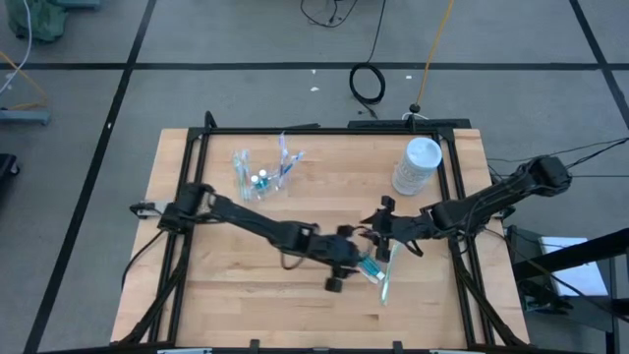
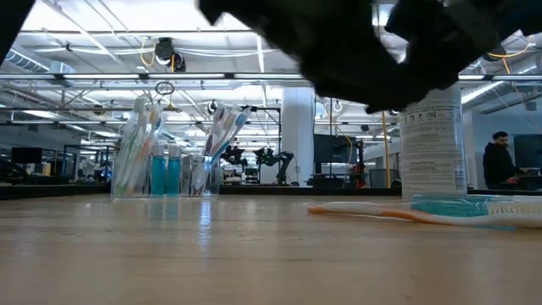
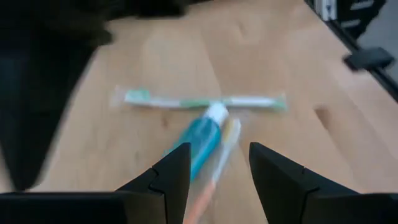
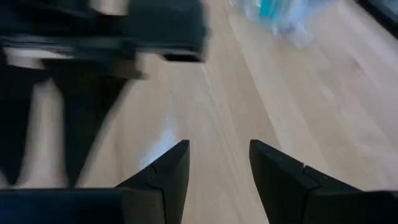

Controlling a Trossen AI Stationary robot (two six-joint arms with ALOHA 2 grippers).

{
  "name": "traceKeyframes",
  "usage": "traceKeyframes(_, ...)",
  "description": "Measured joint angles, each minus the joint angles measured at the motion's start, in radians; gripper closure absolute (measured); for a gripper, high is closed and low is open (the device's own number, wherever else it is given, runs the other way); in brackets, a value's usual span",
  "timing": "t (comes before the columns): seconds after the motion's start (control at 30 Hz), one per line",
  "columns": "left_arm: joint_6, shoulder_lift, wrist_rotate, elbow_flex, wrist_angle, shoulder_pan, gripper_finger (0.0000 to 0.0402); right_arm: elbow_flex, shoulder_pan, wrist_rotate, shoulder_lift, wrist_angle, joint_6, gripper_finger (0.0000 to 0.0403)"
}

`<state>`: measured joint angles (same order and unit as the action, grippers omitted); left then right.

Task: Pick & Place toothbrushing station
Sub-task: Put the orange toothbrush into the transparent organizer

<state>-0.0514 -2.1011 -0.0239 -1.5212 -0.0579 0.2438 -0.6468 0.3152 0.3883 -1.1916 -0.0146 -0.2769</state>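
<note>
Nearest the low camera lies a toothbrush (image 2: 440, 212) flat on the wooden table (image 1: 226, 285), with a teal tube (image 2: 461, 204) lying against it. Going from the left of the table, the clear cup (image 1: 257, 177) stands near the far edge with brushes leaning out of it and white-capped tubes inside, well apart from both grippers. The left arm reaches from the left edge toward the middle front, and the left gripper (image 3: 217, 168) hangs low over a loose teal tube (image 3: 200, 138), an orange-handled brush (image 3: 219, 163) beside it and a green-and-white brush (image 3: 199, 101) lying crosswise beyond; its fingers stand apart, gripping nothing. These pieces look light. The brushes should be stiff and slim, likely to roll or slip, so the mid-handle seems the safest place to pinch; the tube looks soft and would probably dent, so a gentle hold across its body near the cap would suit. Further right, the right gripper (image 4: 219, 167) sits just beside the same cluster, reaching in from the right edge, fingers apart over bare wood. A tall white container (image 1: 417, 165) stands near the far right corner.
</note>
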Motion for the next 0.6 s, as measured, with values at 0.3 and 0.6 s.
traceKeyframes(0.3, -0.055, -0.195, 0.006, -0.161, -0.084, 0.009, 0.0231, 0.006, -0.006, 0.0, 0.005, -0.018, 0.0, 0.0247)
traceKeyframes(0.6, -0.049, -0.23, -0.013, -0.159, -0.152, 0.009, 0.0232, 0.005, -0.007, 0.003, 0.006, -0.01, -0.011, 0.0248)
